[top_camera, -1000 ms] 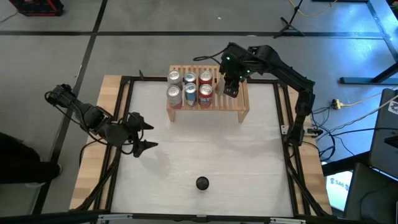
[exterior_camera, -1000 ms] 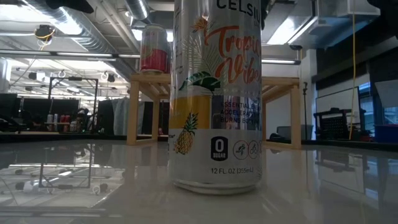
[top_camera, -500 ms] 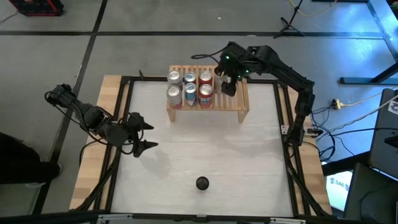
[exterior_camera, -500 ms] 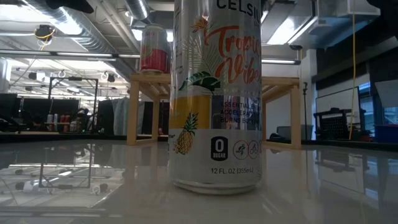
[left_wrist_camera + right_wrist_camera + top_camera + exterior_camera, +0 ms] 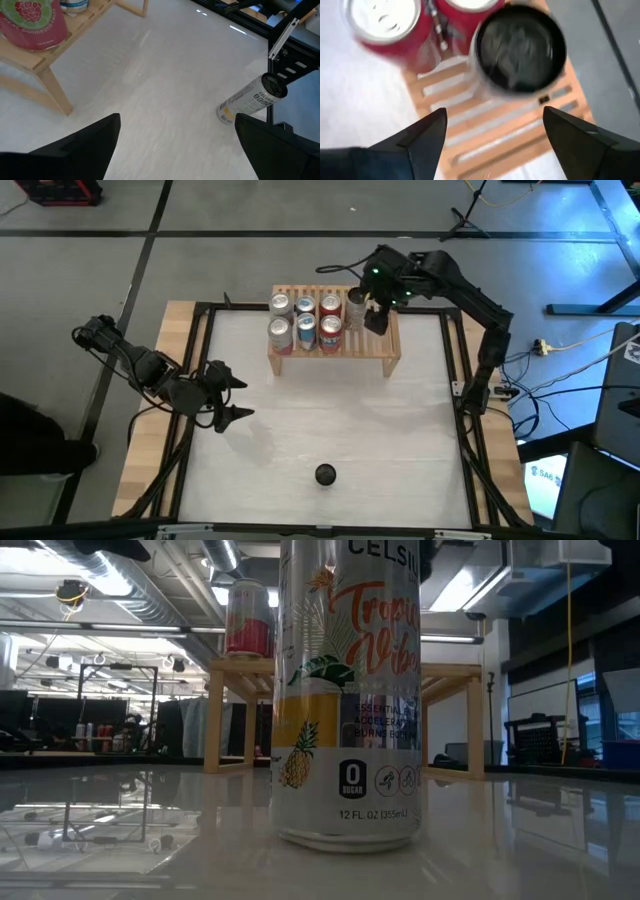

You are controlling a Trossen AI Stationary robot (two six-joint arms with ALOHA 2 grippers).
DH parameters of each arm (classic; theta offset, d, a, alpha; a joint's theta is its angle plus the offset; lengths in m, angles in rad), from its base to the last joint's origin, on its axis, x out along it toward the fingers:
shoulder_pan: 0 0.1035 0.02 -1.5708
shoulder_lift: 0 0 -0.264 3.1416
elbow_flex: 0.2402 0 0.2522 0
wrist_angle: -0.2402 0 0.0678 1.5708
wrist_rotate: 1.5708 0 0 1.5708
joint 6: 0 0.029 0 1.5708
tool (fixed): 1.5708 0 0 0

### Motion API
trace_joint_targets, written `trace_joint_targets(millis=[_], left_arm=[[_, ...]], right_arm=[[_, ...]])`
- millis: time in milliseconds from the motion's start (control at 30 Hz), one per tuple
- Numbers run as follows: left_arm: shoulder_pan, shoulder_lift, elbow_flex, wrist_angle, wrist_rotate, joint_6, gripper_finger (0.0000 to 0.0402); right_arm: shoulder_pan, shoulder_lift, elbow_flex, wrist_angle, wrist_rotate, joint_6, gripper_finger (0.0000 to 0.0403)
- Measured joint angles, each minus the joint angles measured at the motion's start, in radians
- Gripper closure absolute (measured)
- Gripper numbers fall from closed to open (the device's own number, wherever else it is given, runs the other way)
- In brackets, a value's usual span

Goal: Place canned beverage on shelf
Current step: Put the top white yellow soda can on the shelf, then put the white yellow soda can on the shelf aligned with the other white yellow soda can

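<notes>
Right tool (image 5: pixel 373 313) now off can (image 5: pixel 355 304)

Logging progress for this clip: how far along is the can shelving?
Done: seven cans stand on the slatted wooden shelf, the newest a dark-topped can at its back right. In hand: nothing; the right gripper hangs beside that can, jaws open and off it. The left gripper waits open over the table's left side. Left: one Celsius can stands near the table's front edge.

Shelf (image 5: pixel 445 690) mostly hidden behind the near can (image 5: pixel 347 690), that can's top cut off, low view.
</notes>
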Motion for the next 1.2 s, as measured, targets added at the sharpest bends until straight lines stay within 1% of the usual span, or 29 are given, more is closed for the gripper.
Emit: trace_joint_targets(millis=[133,267,467,600,700,900,1033,1200], left_arm=[[0.0,0.0,0.0,0.0,0.0,0.0,0.0017],[0.0,0.0,0.0,0.005,0.0,0.0,0.0017],[0.0,0.0,0.0,0.038,-0.021,0.0,0.0017],[0.0,0.008,0.0,0.049,-0.027,-0.001,0.0017],[-0.009,0.029,0.0,0.056,-0.024,-0.006,0.0017],[-0.05,0.111,0.0,0.128,-0.021,-0.001,0.0017],[-0.064,0.17,0.0,0.207,0.041,-0.002,0.0017],[-0.07,0.258,0.0,0.344,0.084,-0.033,0.0017]], right_arm=[[0.028,-0.031,0.023,-0.041,-0.033,0.063,0.0088],[0.111,-0.078,0.027,-0.042,-0.066,0.125,0.0088],[0.308,-0.099,0.026,0.001,-0.064,0.209,0.0088],[0.446,-0.094,0.022,0.083,-0.027,0.238,0.0088],[0.529,-0.09,0.003,0.147,0.012,0.265,0.0088],[0.644,-0.091,-0.064,0.175,0.101,0.364,0.0088],[0.716,-0.091,-0.147,0.214,0.097,0.393,0.0088],[0.801,-0.091,-0.241,0.308,0.094,0.392,0.0088]])
